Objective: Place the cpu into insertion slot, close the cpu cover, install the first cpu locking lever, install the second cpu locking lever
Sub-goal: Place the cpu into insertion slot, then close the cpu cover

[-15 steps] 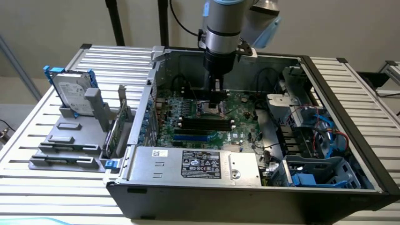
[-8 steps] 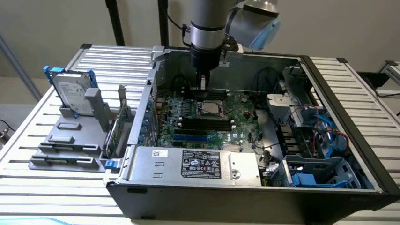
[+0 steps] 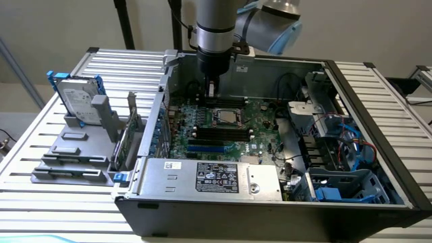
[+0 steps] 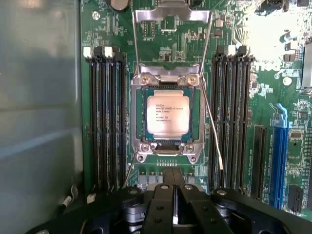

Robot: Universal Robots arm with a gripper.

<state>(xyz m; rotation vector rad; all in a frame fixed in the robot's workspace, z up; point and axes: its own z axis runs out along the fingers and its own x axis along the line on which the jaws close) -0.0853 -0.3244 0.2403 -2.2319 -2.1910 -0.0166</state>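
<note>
The cpu (image 4: pixel 168 108), a pale silver square with printed text, lies flat inside the insertion slot (image 4: pixel 138 141), a socket with a silvery metal rim on the green motherboard. The cpu cover (image 4: pixel 173 14) is swung open and stands away from the socket on its far side. Two thin wire locking levers are unlatched: one (image 4: pixel 213 131) slants along one side of the socket, the other (image 4: pixel 128 173) sticks out at the opposite corner. My gripper (image 4: pixel 174 192) is shut with nothing between its fingers, hovering just off the socket's near edge. In the exterior view the gripper (image 3: pixel 211 91) hangs inside the case above the cpu (image 3: pixel 227 118).
Long black memory slots (image 4: pixel 105 122) flank the socket on both sides. A grey labelled power-supply box (image 3: pixel 209 177) sits at the case front. Cables and drive bays (image 3: pixel 331 131) fill the exterior view's right. A hard drive (image 3: pixel 76 101) stands on a rack outside the case.
</note>
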